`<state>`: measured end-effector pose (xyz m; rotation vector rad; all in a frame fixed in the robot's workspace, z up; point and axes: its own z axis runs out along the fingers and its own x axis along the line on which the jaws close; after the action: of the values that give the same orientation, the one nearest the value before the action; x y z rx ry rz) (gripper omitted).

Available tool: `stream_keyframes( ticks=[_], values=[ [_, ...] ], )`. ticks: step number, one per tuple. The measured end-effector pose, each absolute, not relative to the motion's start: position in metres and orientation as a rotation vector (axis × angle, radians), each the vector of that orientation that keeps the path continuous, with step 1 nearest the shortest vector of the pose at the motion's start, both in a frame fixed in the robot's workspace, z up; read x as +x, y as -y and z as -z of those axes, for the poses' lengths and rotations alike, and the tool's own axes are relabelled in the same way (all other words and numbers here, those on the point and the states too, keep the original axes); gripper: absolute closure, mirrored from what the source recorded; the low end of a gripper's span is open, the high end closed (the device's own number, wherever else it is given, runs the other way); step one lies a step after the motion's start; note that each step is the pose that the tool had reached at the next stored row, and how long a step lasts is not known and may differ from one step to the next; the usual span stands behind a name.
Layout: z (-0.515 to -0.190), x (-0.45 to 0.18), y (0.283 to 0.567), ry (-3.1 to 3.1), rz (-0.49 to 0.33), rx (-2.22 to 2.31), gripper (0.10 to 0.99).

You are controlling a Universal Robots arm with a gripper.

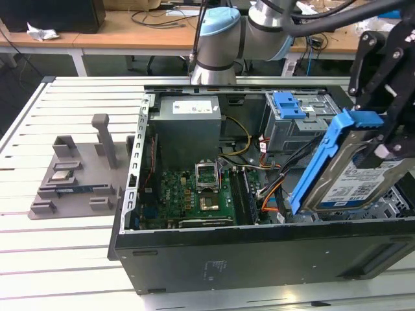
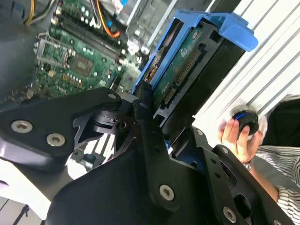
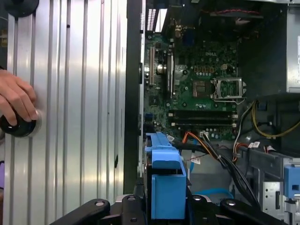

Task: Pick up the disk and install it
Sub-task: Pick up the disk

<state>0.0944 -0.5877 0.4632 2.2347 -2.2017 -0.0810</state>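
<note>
Risks, as judged from the current state:
- The open computer case [image 1: 259, 259] lies on its side on the slatted tabletop [image 1: 78, 259]. The disk [image 1: 363, 181] is held tilted over the case's end at the exterior view's right. If it is lowered at this angle, its low corner is likely to be caught on the case wall or on the drive cage [image 1: 305, 133]
- The motherboard [image 1: 194, 194] lies exposed below and to the side, so board parts could be struck if the grip slips
- A bundle of cables [image 1: 272, 188] runs just beside the disk's lower edge and could be pinched or snagged under the bracket
- A person's hand [image 3: 18, 101] rests on a black knob [image 3: 18, 126] on the tabletop beside the case, apart from the disk; it is noted as a hazard only if the arm swings that way

Pincer [image 1: 389, 139]: closed on the disk, clamped across the blue bracket at one end, as is clear in both wrist views

Disk appearance:
- A flat rectangular silver body, carried edge-up and leaning
- It is framed by a blue plastic bracket [image 3: 166, 187] with a projecting tab at the far end
- A white-and-blue label is seen on the broad face in the exterior view
- The green circuit-board underside with its connector row [image 2: 187, 70] is seen in the second wrist view
</note>
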Motion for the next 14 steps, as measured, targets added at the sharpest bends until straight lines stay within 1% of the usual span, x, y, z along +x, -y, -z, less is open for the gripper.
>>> stream_keyframes(
  ticks=[6,9,14],
  values=[
    [-0.462,0.127,0.569,2.201,0.084,2.234,0.722],
    [-0.462,0.132,0.559,2.201,0.084,2.234,0.722],
    [-0.462,0.132,0.557,2.201,0.084,2.234,0.722]
  ],
)
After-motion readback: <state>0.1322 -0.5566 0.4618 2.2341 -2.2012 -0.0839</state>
